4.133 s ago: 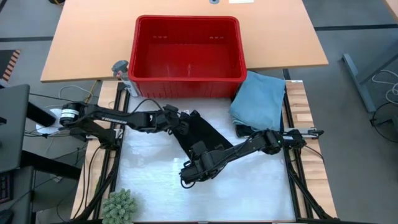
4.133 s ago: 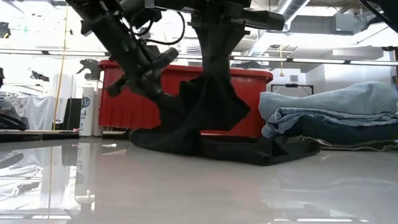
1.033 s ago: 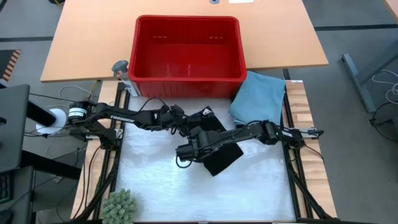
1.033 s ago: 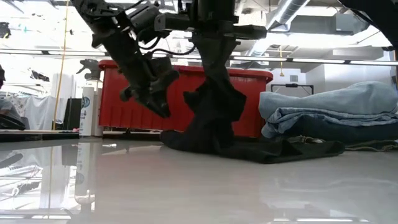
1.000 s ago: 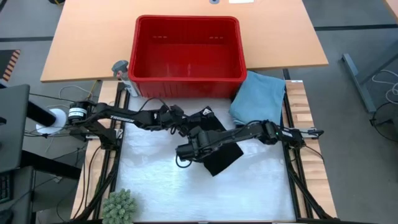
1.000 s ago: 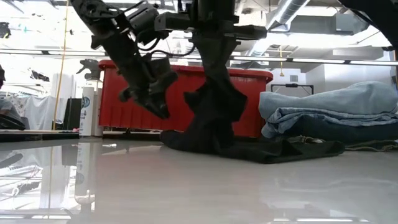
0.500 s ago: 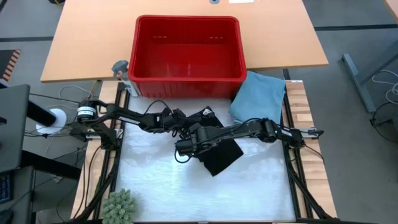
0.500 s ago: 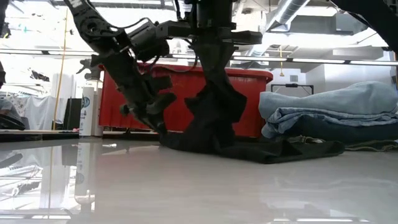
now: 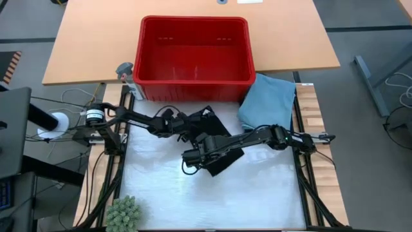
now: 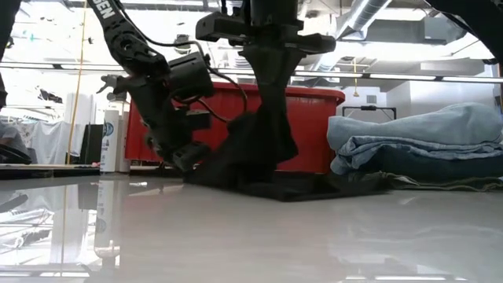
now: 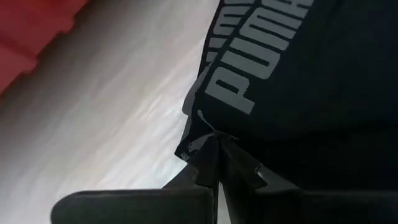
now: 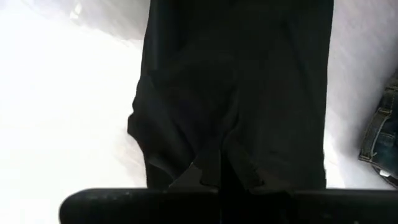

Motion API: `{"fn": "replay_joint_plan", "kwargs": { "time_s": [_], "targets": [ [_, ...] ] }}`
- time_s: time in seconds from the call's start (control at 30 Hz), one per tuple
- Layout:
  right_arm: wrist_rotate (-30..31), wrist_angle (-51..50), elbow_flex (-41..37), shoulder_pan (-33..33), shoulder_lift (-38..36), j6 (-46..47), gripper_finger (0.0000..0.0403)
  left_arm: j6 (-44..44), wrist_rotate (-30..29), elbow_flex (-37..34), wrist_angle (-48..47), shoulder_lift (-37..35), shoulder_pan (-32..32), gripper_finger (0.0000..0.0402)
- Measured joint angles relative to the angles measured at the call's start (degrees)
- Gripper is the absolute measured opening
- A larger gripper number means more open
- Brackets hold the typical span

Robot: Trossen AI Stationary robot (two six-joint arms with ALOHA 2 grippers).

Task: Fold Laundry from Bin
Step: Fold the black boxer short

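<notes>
Red bin (image 9: 194, 51) at far centre, on the tan tabletop (image 9: 90, 45) beyond the white work surface (image 9: 161, 193). Nothing visible inside: bare red floor and ribbed walls from above. In low view, bin (image 10: 314, 118) behind both arms, only its near wall showing.

Black garment (image 9: 215, 138) out of the bin, on the white surface just near the bin's front wall, roughly centre. Partly raised: in low view a dark peak of cloth (image 10: 259, 141) pulled up, rest pooled flat on the surface. White PUMA lettering (image 11: 249, 56) on the cloth in left wrist view.

Left tool (image 9: 183, 122) at the garment's left far edge, fingers together, pinched on a corner of the black cloth (image 11: 211, 146). Right tool (image 9: 192, 156) at the garment's near left side, fingers together, clamped on a bunch of black fabric (image 12: 214, 155), lifting it.

Folded stack (image 9: 267, 103) at right, just beside the bin's near right corner: light blue piece on top; in low view light blue over darker denim layers (image 10: 416, 145). Stack well apart from both tools, close to the black garment's right end.

Small grey-and-pink object (image 9: 125, 71) touching the bin's left near corner. Green spiky ball (image 9: 123, 214) at near left edge of the surface.
</notes>
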Motion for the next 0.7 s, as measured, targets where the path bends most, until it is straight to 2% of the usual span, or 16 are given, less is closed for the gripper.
{"fn": "replay_joint_plan", "kwargs": {
  "time_s": [0.2,0.43,0.57,0.7],
  "targets": [
    [2.76,0.04,0.01,-0.53,0.02,1.53,0.0044,-3.73,-2.12,-0.22,-5.90,-1.06,-2.39,0.0000],
    [1.43,0.01,0.00,-2.15,0.04,0.39,0.0111,-4.77,-3.15,-0.28,-6.59,-1.04,-2.97,0.0000],
    [0.02,0.05,0.00,-2.58,0.04,-5.27,0.0155,-4.86,-3.40,-0.31,-7.10,-1.04,-2.97,0.0000],
    [-0.09,-0.03,-2.09,-3.56,0.04,-5.07,0.0173,-5.36,-4.99,-0.31,-10.37,-1.04,-3.03,0.0000]
  ]
}}
